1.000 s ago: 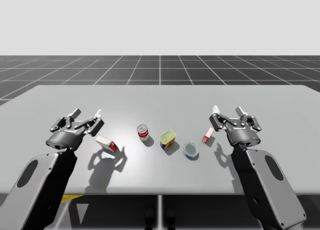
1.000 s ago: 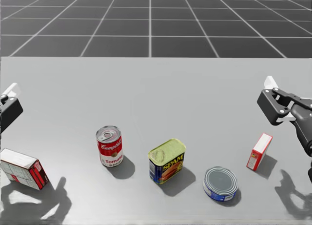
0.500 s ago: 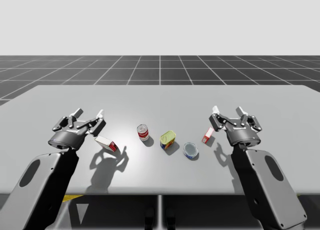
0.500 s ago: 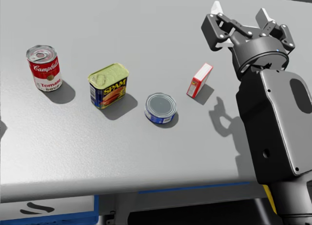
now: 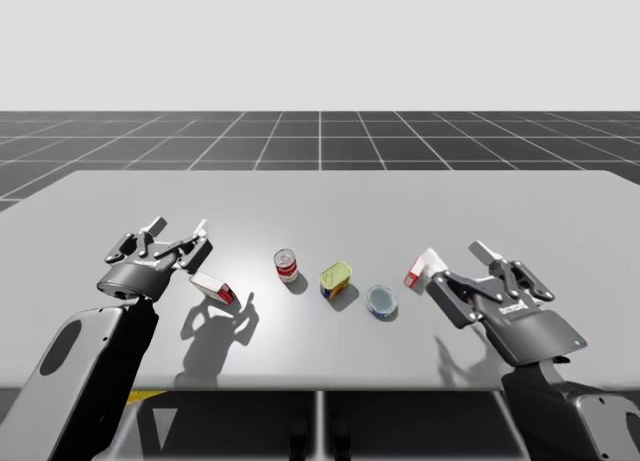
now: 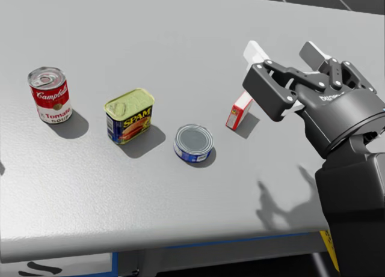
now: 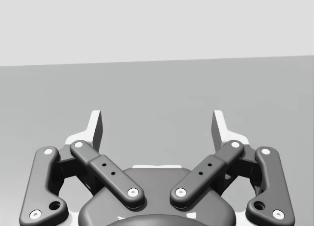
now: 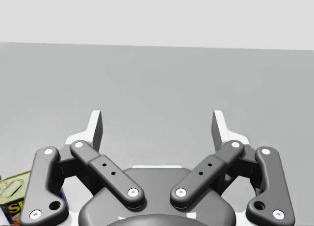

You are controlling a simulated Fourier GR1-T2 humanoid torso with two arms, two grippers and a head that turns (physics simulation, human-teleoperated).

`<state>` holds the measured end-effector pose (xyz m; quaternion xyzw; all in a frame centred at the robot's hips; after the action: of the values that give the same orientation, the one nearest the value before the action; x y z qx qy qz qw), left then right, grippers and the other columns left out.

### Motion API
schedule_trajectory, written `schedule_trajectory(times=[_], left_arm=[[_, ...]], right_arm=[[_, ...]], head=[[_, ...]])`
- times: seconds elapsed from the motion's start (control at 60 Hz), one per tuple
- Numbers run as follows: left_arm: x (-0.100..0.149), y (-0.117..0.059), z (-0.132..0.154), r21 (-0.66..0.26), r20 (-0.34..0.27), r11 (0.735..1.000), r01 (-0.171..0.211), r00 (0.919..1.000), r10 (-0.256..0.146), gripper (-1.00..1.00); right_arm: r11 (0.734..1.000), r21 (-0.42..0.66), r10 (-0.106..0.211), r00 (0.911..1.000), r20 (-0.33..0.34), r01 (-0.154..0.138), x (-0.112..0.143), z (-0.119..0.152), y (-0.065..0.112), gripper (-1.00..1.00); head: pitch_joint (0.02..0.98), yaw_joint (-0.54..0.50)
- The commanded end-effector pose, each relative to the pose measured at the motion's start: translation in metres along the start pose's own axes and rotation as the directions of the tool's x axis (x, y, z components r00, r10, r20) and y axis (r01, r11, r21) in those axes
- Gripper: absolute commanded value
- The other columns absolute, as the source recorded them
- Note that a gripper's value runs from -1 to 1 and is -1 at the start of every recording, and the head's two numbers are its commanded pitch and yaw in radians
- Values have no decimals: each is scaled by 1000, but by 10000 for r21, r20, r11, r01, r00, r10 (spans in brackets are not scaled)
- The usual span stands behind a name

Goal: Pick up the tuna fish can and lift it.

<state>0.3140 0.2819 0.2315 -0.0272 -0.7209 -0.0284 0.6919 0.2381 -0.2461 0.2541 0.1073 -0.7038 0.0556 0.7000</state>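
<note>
The tuna fish can [image 5: 381, 301] [image 6: 194, 143], flat and round with a blue side and grey lid, lies on the grey table [image 5: 320, 201] near its front edge. My right gripper [image 5: 458, 256] [image 6: 283, 50] [image 8: 157, 123] hovers open to the right of the can and above the table, nothing between its fingers. It stands in front of a small red and white box [image 5: 415, 272] [image 6: 239, 116]. My left gripper [image 5: 178, 226] [image 7: 157, 123] hangs open at the table's left, far from the can.
Left of the tuna can stand a blue and yellow rectangular tin [image 5: 335, 280] [image 6: 128, 115] [image 8: 10, 199] and a red soup can [image 5: 286, 265] [image 6: 50, 95]. A red and white box [image 5: 212, 287] lies under my left gripper. The table's front edge runs close in front of the can.
My right hand has drawn back toward the front edge and dropped lower, still open. My head has turned to the right. The left arm has hardly moved.
</note>
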Motion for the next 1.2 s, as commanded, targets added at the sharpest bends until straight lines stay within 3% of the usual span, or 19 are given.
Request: schedule_trajectory(times=[0.017, 0.167, 0.35, 0.45, 0.567, 0.617, 0.683, 0.767, 1.067, 1.2], left_arm=[[0, 0, 0, 14, -3, 10000, 23, 10000, -23, -1000], [0, -1, 0, -1, -36, 10000, 87, 10000, -87, -1000], [-1, -2, 0, -15, -62, 9999, 124, 9999, -124, -1000], [-2, -3, 0, -29, -68, 9999, 140, 9999, -140, -1000], [-2, -3, 0, -26, -65, 9999, 155, 9999, -155, -1000], [-2, -3, 0, -23, -63, 9999, 158, 9999, -158, -1000], [-2, -3, 0, -15, -63, 9999, 158, 9999, -158, -1000], [-2, -3, 0, -1, -59, 9999, 146, 9999, -146, -1000], [-2, -3, 0, -4, -57, 9999, 129, 9999, -129, -1000], [-2, -3, 0, -4, -58, 9999, 129, 9999, -129, -1000]], right_arm=[[9944, 1049, 150, 9992, -382, -109, -18, 40, 25, -1000], [9837, 1717, 631, 9966, -530, -531, -43, 57, 39, -1000], [9755, 2139, 791, 9898, -1182, -524, -75, 58, 49, -1000], [9796, 1964, 722, 9865, -1469, -424, -88, 54, 53, -1000], [9832, 1767, 778, 9804, -1810, -454, -103, 46, 59, -1000], [9838, 1621, 1069, 9770, -1843, -770, -110, 40, 61, -1000], [9841, 1565, 1141, 9740, -1956, -838, -116, 34, 62, -1000], [9855, 1239, 1387, 9711, -1945, -1159, -121, 24, 61, -1000], [9909, 606, 1316, 9583, -2536, -1201, -139, -8, 61, -1000], [9880, 530, 1538, 9544, -2560, -1450, -147, -21, 64, -1000]], head=[[888, -247], [888, -247], [890, -247], [891, -248], [893, -250], [893, -250], [891, -247], [891, -246], [890, -243], [890, -241]])
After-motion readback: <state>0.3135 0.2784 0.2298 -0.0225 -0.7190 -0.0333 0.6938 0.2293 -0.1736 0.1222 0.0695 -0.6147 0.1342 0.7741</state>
